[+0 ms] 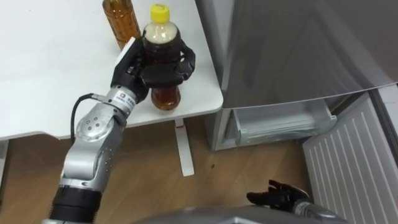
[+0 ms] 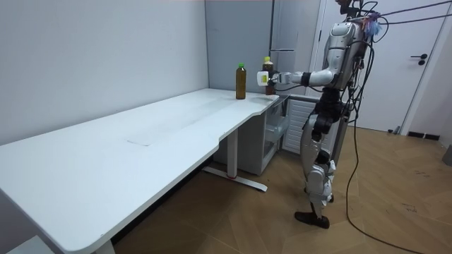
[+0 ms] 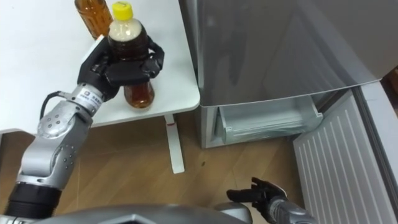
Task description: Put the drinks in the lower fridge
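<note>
Two bottles of brown drink stood near the corner of the white counter (image 1: 50, 74), close to the grey fridge (image 1: 298, 50). The nearer one, a yellow-capped bottle (image 1: 163, 34), was in the grasp of the left hand (image 1: 152, 68), whose dark fingers (image 1: 186, 62) and thumb were curled round its middle from the side, the bottle upright with its base right at the counter's front edge; whether the base was resting on the surface or just clear of it could not be told. Just behind it, apart from the hand, stood the second bottle (image 1: 121, 18), amber in colour, which the room view showed with a green cap. Below the fridge's closed upper front, the lower compartment (image 1: 283, 124) was open, with pale shelving inside, and its door (image 1: 354, 162) was swung out to the robot's right, the ribbed white inner face turned up to the camera. The right hand (image 1: 280, 196) hung low above the wooden floor (image 1: 236, 168), well apart from the bottles, its fingers loosely spread and holding nothing. In the room view the robot stood upright at the counter's far end beside the fridge, its left arm stretched toward the bottles.
</note>
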Controlling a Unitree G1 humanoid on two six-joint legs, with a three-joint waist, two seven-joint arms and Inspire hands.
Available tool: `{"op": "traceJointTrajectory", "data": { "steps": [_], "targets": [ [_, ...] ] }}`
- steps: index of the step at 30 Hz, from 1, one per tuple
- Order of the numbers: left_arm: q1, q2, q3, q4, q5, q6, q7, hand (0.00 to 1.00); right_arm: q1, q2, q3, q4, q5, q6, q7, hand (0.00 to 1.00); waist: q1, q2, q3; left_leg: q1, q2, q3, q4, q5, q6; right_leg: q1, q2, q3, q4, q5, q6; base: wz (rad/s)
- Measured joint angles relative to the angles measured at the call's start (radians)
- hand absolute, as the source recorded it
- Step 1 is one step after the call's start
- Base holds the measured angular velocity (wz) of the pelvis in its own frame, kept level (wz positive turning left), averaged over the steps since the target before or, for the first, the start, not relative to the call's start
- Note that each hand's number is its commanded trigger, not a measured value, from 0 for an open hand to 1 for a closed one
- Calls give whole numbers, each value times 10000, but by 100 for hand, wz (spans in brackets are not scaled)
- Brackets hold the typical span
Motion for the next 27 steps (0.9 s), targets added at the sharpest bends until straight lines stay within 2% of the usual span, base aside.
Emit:
{"op": "traceJointTrajectory", "data": {
  "steps": [4,6,11,15,19,23,27],
  "targets": [
    [1,-59,-341,-1,-4,1,-96,100,5,142,136,-498,-650,-9,33,0,15,-34,13,-111,0,-29,54,1,0,-67,-1,-30,-7,-1,0,0],
    [2,-231,-367,-3,-32,2,-108,100,-7,286,278,-683,-737,-12,37,0,72,-78,30,-188,0,-35,85,1,0,-131,-1,-39,-7,0,0,0],
    [-2,-331,-461,-51,-463,0,-126,100,35,341,546,-1080,-1085,12,41,0,268,-95,7,-313,0,-56,103,1,1,-182,-9,-126,15,1,-2,2],
    [-2,-326,-603,-50,-563,-4,-134,100,182,392,781,-2504,-1921,1,54,0,259,-93,6,-365,2,-124,166,1,1,-200,-11,-192,49,4,-6,2],
    [0,-283,-900,-47,-707,-65,-292,100,264,403,1110,-3341,-2083,-56,97,0,275,-81,7,-321,2,-162,187,1,1,-118,-18,-260,44,4,-7,4],
    [21,-181,-1254,-31,-891,-73,-340,100,364,381,1358,-4193,-2167,-45,488,0,304,-75,7,-302,10,-145,204,1,1,-98,-24,-318,81,11,-18,-1],
    [58,-134,-1473,0,-892,-74,-720,100,711,300,1511,-5478,-2410,-23,1237,0,506,-76,18,-323,19,-118,245,2,3,-156,-34,-305,196,10,-17,-2]
  ]
}}
